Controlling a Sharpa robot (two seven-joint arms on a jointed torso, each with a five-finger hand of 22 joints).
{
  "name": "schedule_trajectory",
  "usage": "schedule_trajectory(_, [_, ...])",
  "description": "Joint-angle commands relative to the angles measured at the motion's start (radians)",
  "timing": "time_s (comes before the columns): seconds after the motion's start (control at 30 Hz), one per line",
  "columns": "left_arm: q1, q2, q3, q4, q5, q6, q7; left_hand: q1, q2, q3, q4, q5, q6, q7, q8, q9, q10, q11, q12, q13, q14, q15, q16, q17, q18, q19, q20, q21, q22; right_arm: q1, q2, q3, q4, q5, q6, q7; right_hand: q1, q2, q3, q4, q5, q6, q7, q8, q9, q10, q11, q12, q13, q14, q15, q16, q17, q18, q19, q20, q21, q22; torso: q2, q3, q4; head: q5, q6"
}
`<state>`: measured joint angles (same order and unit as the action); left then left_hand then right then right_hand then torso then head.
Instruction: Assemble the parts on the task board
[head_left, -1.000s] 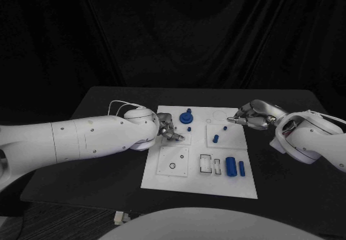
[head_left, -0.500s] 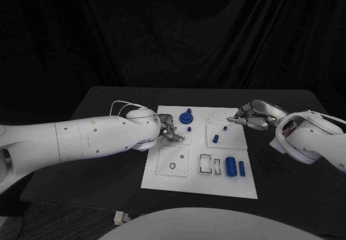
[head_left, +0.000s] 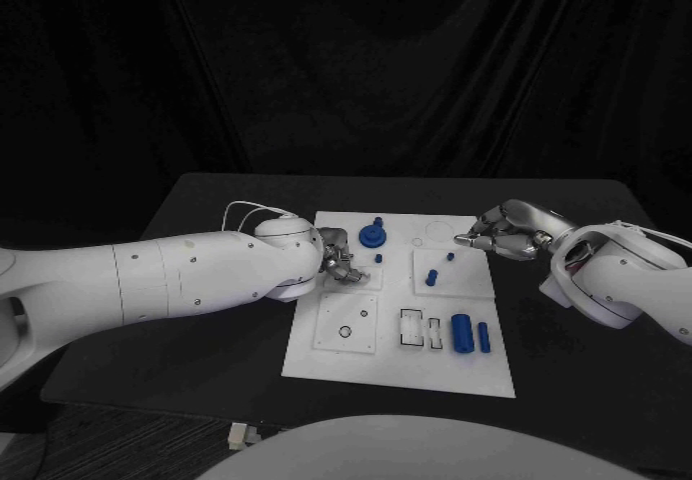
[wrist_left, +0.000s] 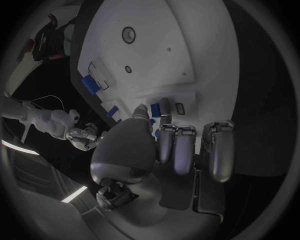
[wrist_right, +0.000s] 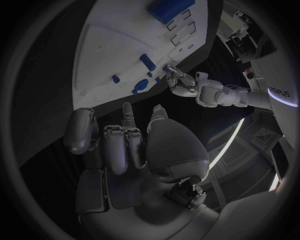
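So you had the left hand (head_left: 336, 262) parked over the left edge of the task board (head_left: 361, 360), fingers (wrist_left: 177, 149) curled down toward the white surface. I honestly couldn't tell if they were pinching a part or just touching the board. The right hand (head_left: 502, 230) sat at the board's far right corner, fingers (wrist_right: 117, 145) bunched in, and again I couldn't tell whether anything was in them.

The board was in the middle of the black bench (head_left: 577, 340). On it, a round blue part (head_left: 374, 236) stood near the far edge, just beside the left hand, a few small blue pegs (head_left: 434, 274) sat mid-board, and two long blue parts (head_left: 462, 333) lay at the near right, beside the rectangular slots (head_left: 411, 328).

What I'd worry about from there: your left fingers were really close to that round part, so any sideways drift could have knocked it loose. And your contact spot looked small from the head camera, so a misaligned press could've gone unnoticed.
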<state>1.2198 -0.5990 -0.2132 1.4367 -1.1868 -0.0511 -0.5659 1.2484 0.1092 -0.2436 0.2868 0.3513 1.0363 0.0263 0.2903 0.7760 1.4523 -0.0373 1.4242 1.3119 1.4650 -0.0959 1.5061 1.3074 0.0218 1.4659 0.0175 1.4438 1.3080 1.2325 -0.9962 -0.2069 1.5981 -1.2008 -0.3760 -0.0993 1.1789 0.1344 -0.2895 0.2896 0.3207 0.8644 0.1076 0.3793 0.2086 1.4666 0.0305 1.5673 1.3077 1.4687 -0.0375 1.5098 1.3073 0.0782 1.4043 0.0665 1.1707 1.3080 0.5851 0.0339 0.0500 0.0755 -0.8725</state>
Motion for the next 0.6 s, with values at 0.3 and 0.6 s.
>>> schedule_trajectory(0.3, [-0.004, 0.005, 0.0, -0.006, 0.006, -0.007, 0.03, 0.04, 0.003, 0.013, -0.003, 0.082, 0.018, -0.001, -0.023, -0.03, 0.05, -0.01, -0.006, 0.118, 0.087, 0.0, 0.002, 0.21, 0.007, 0.048, 0.001, 0.001, 0.225, -0.003, 0.0, 0.001, 0.0, -0.002, -0.008, 0.0, 0.008, 0.003, -0.007, 0.0, 0.006, -0.002, -0.007, 0.004, 0.002, 0.1, -0.007, 0.0, 0.257, 0.067, -0.007, -0.006, 0.119, 0.013, -0.01, 0.0, -0.007, 0.124, 0.0, 0.0001, 0.0002, 0.0, 0.0])
schedule_trajectory(0.6, [-0.005, 0.012, 0.0, -0.015, 0.006, -0.022, 0.044, 0.071, -0.003, 0.031, -0.005, 0.154, 0.036, -0.007, -0.028, -0.041, 0.051, -0.015, -0.007, 0.118, 0.087, -0.004, 0.003, 0.211, 0.007, 0.049, -0.002, 0.002, 0.226, -0.004, 0.001, 0.001, 0.0, -0.002, -0.006, -0.001, 0.008, 0.003, -0.007, 0.0, 0.006, -0.002, -0.007, 0.004, 0.002, 0.1, -0.007, 0.0, 0.257, 0.067, -0.007, -0.006, 0.119, 0.013, -0.01, 0.0, -0.007, 0.124, 0.0, 0.0, 0.0, 0.002, 0.0])
